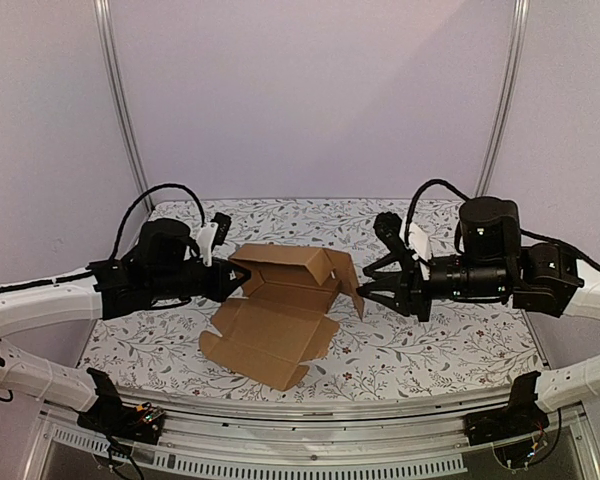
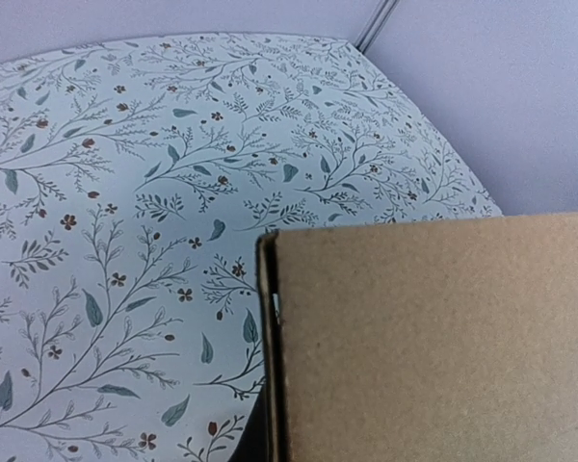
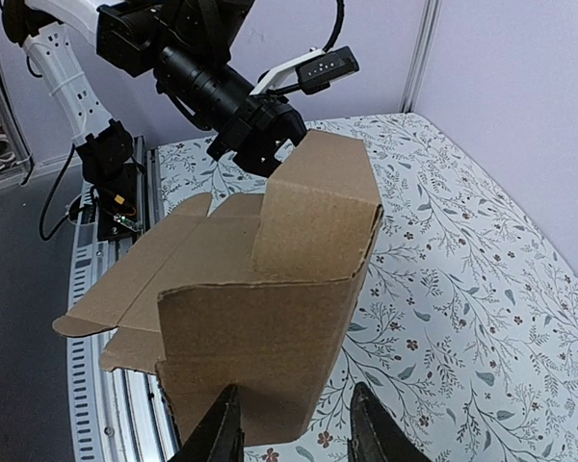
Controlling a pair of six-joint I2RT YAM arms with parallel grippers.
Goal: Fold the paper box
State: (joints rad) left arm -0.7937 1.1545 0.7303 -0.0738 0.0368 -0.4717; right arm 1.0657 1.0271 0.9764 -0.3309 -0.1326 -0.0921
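Observation:
The paper box (image 1: 280, 310) is a brown cardboard sheet, partly folded, held up above the table with its far walls raised and its near flaps flat. My left gripper (image 1: 238, 281) is shut on the box's left wall. The right wrist view shows that gripper (image 3: 275, 154) pinching the wall's top corner. Cardboard (image 2: 433, 337) fills the lower right of the left wrist view and hides those fingers. My right gripper (image 1: 363, 287) stands open at the box's right flap (image 3: 260, 356). Its two fingers (image 3: 222, 433) straddle the flap's near edge without pressing on it.
A flower-patterned cloth (image 1: 430, 340) covers the table. An aluminium rail (image 1: 310, 415) runs along the near edge, with the arm bases at both ends. Purple walls close the back and sides.

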